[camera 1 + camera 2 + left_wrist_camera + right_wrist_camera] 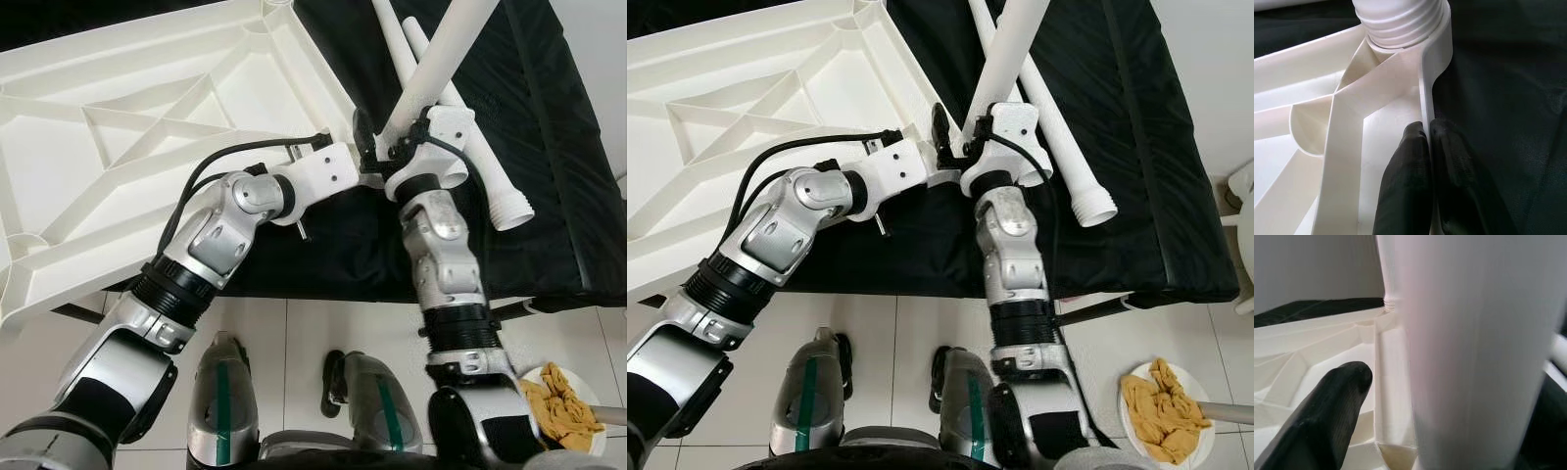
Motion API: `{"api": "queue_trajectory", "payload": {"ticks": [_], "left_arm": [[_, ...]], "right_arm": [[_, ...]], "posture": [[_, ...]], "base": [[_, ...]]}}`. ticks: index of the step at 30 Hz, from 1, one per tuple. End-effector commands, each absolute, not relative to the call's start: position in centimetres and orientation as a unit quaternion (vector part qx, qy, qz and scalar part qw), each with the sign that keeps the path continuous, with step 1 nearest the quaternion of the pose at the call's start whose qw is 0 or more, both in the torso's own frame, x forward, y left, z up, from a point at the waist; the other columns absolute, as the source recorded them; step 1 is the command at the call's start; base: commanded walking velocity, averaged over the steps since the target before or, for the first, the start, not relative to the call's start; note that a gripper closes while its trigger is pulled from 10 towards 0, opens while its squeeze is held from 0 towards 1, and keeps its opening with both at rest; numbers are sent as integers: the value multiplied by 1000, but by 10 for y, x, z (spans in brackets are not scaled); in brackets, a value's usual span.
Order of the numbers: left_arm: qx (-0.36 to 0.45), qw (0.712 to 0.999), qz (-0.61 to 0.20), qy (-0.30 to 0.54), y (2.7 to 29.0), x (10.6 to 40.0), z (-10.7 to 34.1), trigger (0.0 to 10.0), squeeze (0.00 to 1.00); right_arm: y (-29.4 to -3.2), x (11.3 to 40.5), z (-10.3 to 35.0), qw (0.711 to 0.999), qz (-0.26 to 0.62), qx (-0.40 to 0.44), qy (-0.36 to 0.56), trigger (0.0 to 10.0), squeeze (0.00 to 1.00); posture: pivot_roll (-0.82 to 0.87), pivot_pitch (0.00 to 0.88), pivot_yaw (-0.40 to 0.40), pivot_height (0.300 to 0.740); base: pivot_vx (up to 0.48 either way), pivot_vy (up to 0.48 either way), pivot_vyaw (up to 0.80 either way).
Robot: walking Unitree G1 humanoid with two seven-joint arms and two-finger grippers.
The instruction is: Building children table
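An upside-down white tabletop (pixel 147 127) lies on a black bed (pixel 509 147); the left gripper (pixel 1427 147) pinches its rim while the right gripper (pixel 397 147) is open around a leg (pixel 441 59) at the corner socket (pixel 1400 24), best kept upright while twisting.

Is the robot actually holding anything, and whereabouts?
Yes. The left gripper pinches the tabletop by its edge wall near the corner socket. The right gripper is open around the upright table leg low on its shaft.
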State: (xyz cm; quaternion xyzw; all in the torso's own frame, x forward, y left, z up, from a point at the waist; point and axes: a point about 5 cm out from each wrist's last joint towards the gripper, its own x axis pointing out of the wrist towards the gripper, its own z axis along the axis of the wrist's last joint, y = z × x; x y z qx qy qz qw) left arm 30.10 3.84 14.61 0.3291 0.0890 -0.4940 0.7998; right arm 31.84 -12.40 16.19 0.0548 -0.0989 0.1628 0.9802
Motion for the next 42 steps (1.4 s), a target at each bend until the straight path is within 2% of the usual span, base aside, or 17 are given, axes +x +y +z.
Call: {"api": "queue_trajectory", "payload": {"ticks": [1,6,12,17,35,36,42], "left_arm": [[338,786,-510,92,32,297,141,10000,0],[337,787,-509,91,32,298,142,10000,0],[335,790,-506,90,34,299,143,10000,0],[337,791,-503,89,35,300,144,10000,0],[342,789,-503,85,35,303,146,10000,0],[342,789,-504,85,35,303,146,10000,0],[342,789,-504,85,35,303,146,10000,0]], "right_arm": [[-128,320,161,977,185,57,-91,10000,0],[-151,327,155,964,254,27,-72,10000,0],[-167,334,146,950,305,52,-44,10000,0],[-173,340,144,948,312,46,-40,10000,0],[-171,354,147,931,363,17,-37,10000,0],[-170,354,146,929,369,15,-38,0,0],[-169,353,143,925,378,10,-37,0,0]], "posture": [[50,54,-66,740],[55,52,-70,740],[67,45,-69,740],[69,43,-69,740],[70,38,-63,740],[70,38,-63,740],[69,37,-65,740]], "base": [[0,0,0],[0,0,0],[0,0,0],[0,0,0],[0,0,0],[0,0,0],[0,0,0]]}}
